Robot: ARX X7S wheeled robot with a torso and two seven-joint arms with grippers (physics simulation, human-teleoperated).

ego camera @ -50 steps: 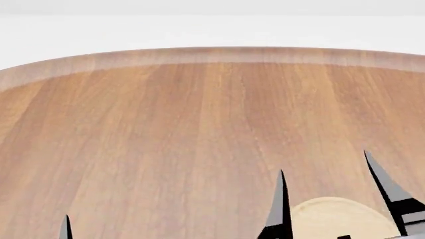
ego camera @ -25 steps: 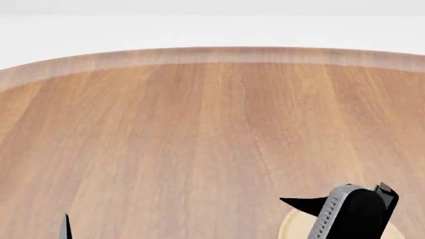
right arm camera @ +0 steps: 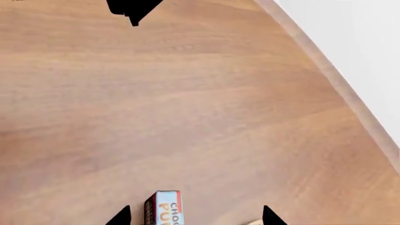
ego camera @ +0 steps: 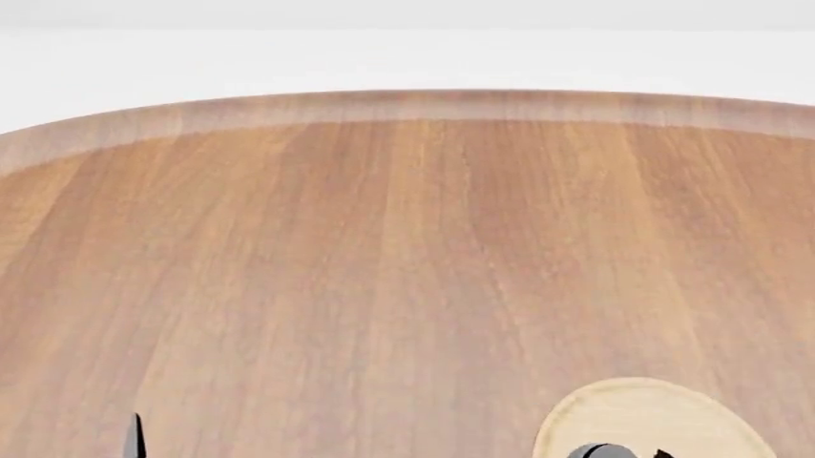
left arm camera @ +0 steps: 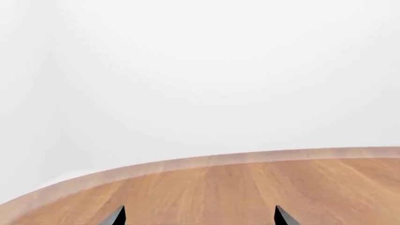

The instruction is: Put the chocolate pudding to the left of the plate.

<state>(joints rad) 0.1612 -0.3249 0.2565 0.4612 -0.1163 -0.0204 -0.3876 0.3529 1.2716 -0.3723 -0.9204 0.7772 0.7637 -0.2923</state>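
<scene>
In the right wrist view the chocolate pudding [right arm camera: 164, 208] sits on the wooden table, showing a light blue face with orange-white lettering and a dark brown side. My right gripper [right arm camera: 195, 218] is open, and the box lies between its two fingertips, closer to one, with gaps on both sides. The plate [ego camera: 650, 420], a pale wood disc, lies at the bottom right of the head view, where a small dark bit of my right arm [ego camera: 598, 450] overlaps its near edge. My left gripper [left arm camera: 198, 218] is open over bare table, with nothing between its fingers.
The round wooden table [ego camera: 407, 239] stretches far ahead to its raised rim [ego camera: 407, 103]. White floor or wall lies beyond. A black shape [right arm camera: 131, 9] shows at the edge of the right wrist view; I cannot tell what it is.
My right gripper stood with fingers up around the plate, then turned over and sank almost out of the head view. The left fingertip barely shifted.
</scene>
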